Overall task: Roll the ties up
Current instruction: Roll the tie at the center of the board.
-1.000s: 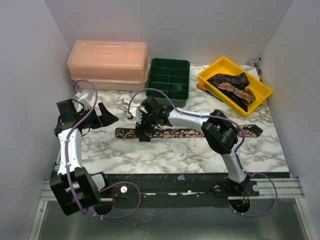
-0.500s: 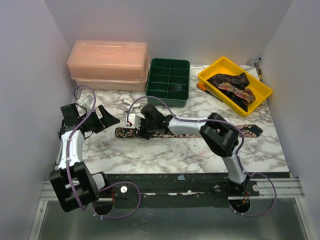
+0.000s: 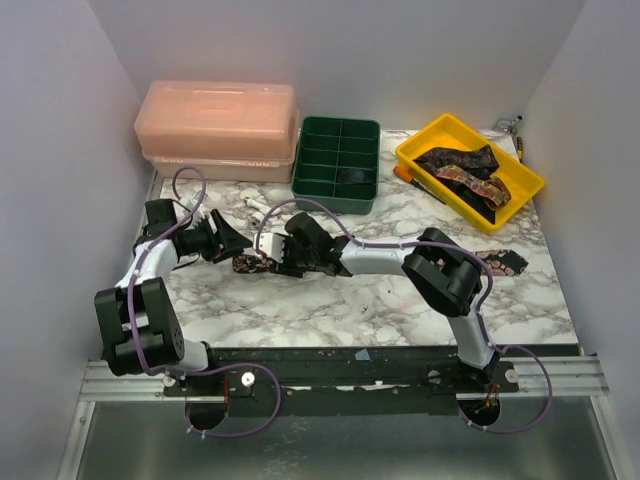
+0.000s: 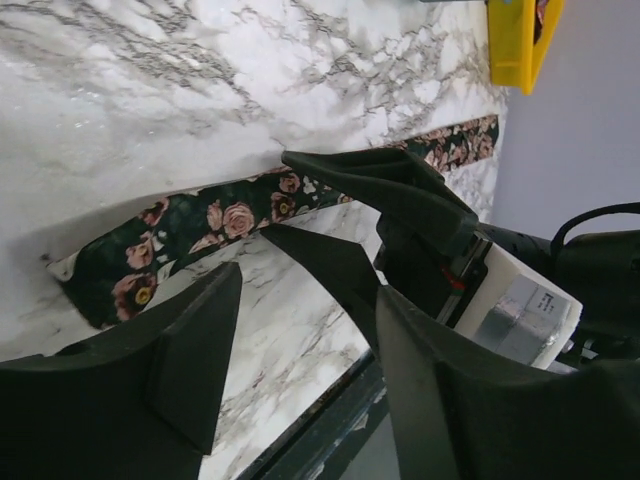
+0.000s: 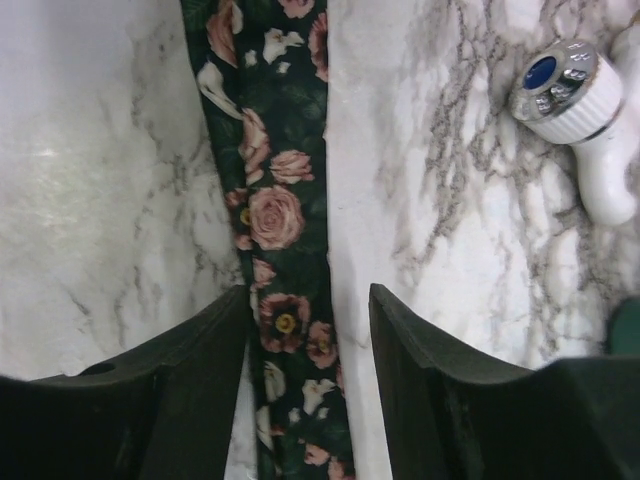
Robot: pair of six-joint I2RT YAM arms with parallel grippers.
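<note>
A dark floral tie (image 3: 380,266) lies flat across the marble table, left to right. My right gripper (image 3: 272,263) is low over its left end. In the right wrist view it (image 5: 308,300) is open, with one finger on each side of the tie (image 5: 285,200), and not closed on it. My left gripper (image 3: 232,247) is open just left of the tie's end. In the left wrist view it (image 4: 305,300) is empty, with the tie (image 4: 220,215) and the right gripper's fingers (image 4: 380,185) in front of it. More ties (image 3: 465,170) lie in the yellow bin (image 3: 420,145).
A green compartment tray (image 3: 337,160) and a pink lidded box (image 3: 218,125) stand at the back. Small white plastic pieces (image 3: 258,205) lie behind the grippers; one shows in the right wrist view (image 5: 570,100). An orange tool (image 3: 402,174) lies beside the yellow bin.
My left gripper has swung down and right, close to the tie's left end. My right gripper has stayed almost in place over the tie near that end. The tie has stayed flat.
</note>
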